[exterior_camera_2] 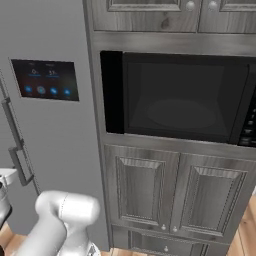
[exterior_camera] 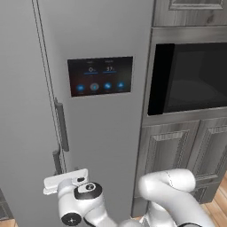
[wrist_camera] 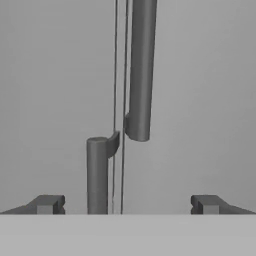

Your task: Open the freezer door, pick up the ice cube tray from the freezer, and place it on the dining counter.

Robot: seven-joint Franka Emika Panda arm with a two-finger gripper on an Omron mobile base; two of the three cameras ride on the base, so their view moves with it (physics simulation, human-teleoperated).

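The freezer door is the plain grey panel on the left, and it is shut. Its dark bar handle begins low, just left of the seam between the two doors. My gripper is open and level with the top of that handle, a short way in front of it. In the hand view the handle stands between my fingertips, closer to the left one, and nothing is held. The ice cube tray is hidden behind the shut door. The dining counter is out of view.
The neighbouring grey door with the dark touchscreen carries its own handle just right of the seam. A built-in black microwave and grey wood cabinet doors stand to the right.
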